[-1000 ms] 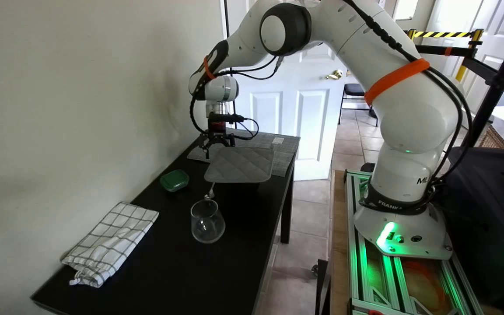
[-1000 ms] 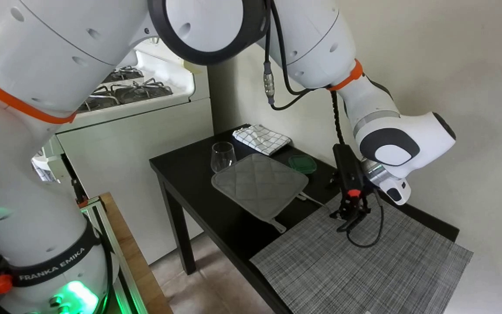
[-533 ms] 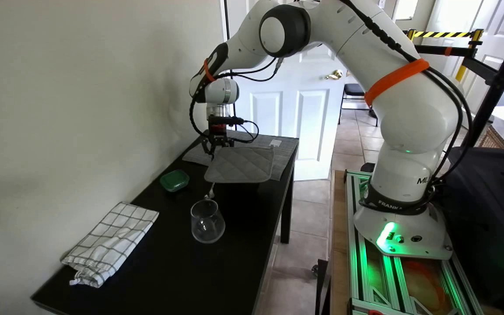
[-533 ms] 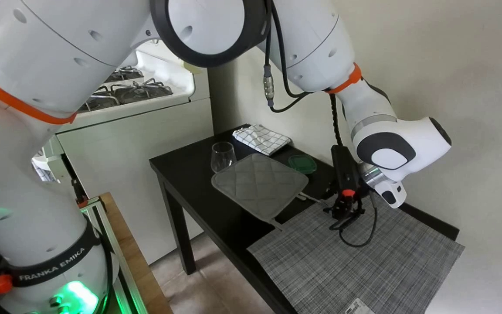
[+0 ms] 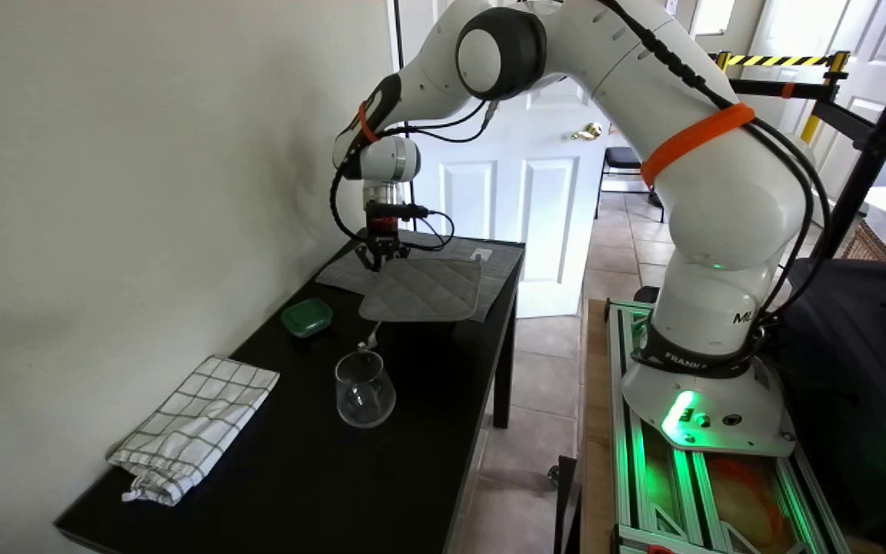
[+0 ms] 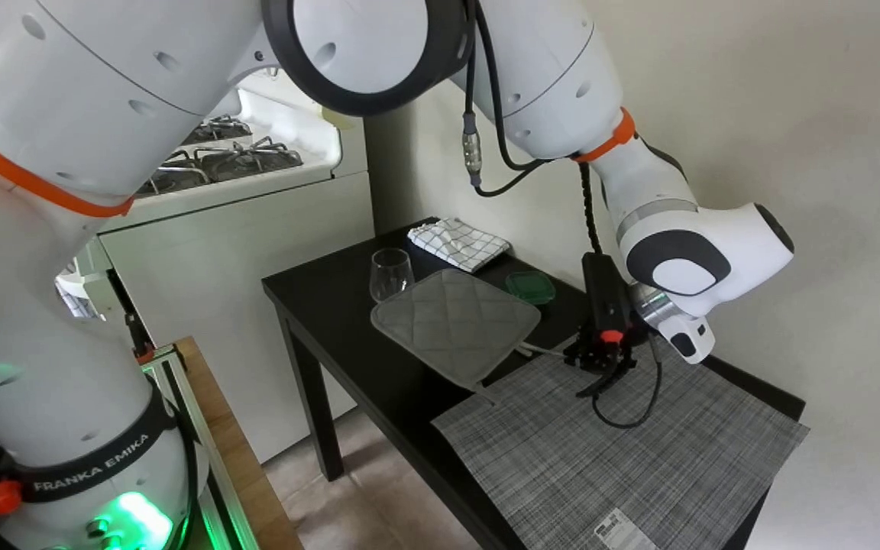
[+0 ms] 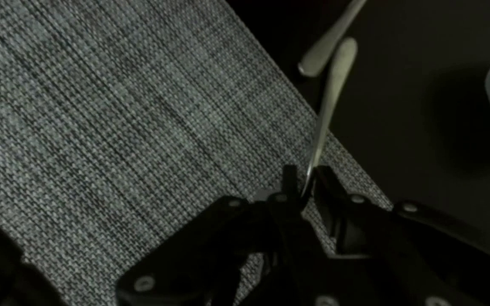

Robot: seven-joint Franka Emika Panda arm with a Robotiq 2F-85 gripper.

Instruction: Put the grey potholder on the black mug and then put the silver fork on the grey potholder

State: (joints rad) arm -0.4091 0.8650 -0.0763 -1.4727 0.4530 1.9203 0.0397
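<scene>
The black gripper (image 7: pixel 306 171) is pointing down at a grey mat (image 7: pixel 143 106), its fingers (image 7: pixel 289 180) standing slightly apart on either side of a slim silver utensil (image 7: pixel 331 97). That utensil is crossing the mat's edge, its head too hidden to identify. A second utensil (image 7: pixel 335 35) is lying just beside its handle. In both exterior views, the grey potholder (image 6: pixel 455 328) is lying spread out near the gripper, over the dark table (image 5: pixel 351 485), the space beneath it too dark to make out.
</scene>
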